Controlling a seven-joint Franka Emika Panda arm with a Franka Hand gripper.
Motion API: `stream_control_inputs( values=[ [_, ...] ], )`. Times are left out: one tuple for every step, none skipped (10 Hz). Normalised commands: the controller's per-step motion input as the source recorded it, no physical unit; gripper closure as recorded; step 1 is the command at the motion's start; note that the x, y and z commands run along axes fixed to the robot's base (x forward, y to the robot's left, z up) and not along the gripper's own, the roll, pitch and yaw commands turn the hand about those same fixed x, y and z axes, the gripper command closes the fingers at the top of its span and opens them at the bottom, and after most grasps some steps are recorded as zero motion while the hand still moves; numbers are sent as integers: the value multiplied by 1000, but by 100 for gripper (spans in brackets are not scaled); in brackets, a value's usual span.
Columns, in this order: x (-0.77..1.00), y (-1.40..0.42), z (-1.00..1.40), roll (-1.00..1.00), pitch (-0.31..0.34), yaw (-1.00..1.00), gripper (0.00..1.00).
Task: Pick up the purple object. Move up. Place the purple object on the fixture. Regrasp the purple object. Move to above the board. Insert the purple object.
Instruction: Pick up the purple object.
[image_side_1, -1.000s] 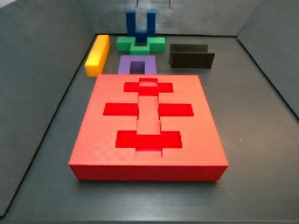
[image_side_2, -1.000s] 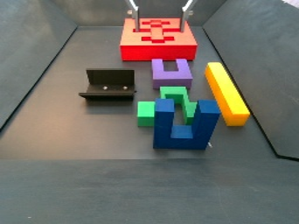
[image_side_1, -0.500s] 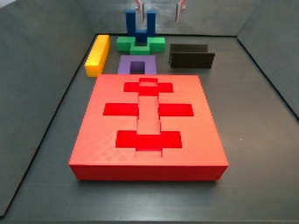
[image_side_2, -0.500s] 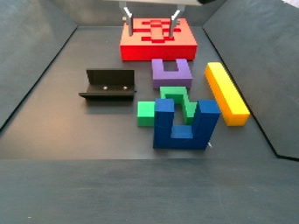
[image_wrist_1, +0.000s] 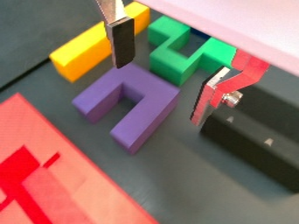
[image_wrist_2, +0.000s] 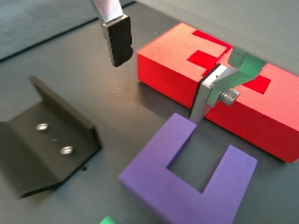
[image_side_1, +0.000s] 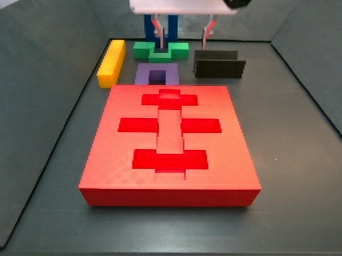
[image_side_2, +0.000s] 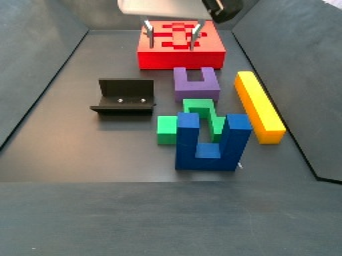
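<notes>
The purple object (image_side_1: 144, 72) lies flat on the dark floor between the board (image_side_1: 167, 140) and the green block, prongs toward the board; it also shows as purple object (image_side_2: 182, 80). My gripper (image_side_1: 181, 38) hangs open above it, nothing between the fingers. In both wrist views the purple object (image_wrist_1: 128, 105) (image_wrist_2: 158, 162) lies below the gripper (image_wrist_1: 160, 90) (image_wrist_2: 156, 89), one finger (image_wrist_1: 121, 39) over its edge. The fixture (image_side_1: 219, 66) (image_side_2: 123, 97) stands beside the purple object, bare. The board (image_side_2: 181, 52) is partly hidden behind the gripper (image_side_2: 174, 40).
A yellow bar (image_side_1: 111, 62) (image_side_2: 258, 102) lies along the purple block's other side. A green block (image_side_2: 171, 123) and an upright blue two-pronged piece (image_side_2: 211, 142) stand close behind it. Dark walls enclose the floor.
The gripper has come down into view and moved over the purple object, still open. The pieces have not moved.
</notes>
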Motion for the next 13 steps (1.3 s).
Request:
stream_control_inputs(
  values=[
    [0, -300, -337, 71, -9, 0, 0],
    [0, -11, -334, 9, 0, 0, 0],
    [0, 29, -377, 0, 0, 0, 0],
    [-49, 0, -517, 203, 4, 0, 0],
    [-40, 0, -451, 346, 49, 94, 0],
    [-154, -120, -269, 500, 41, 111, 0],
    [-154, -194, -217, 500, 26, 51, 0],
    [-186, -203, -157, 500, 3, 51, 0],
    [0, -114, -29, 171, 0, 14, 0],
    [0, -83, 0, 27, 0, 0, 0],
    [0, -66, -177, -16, 0, 0, 0],
    [49, 0, -346, -43, -19, 6, 0],
    [243, 49, -337, -60, -10, 146, 0]
  ],
)
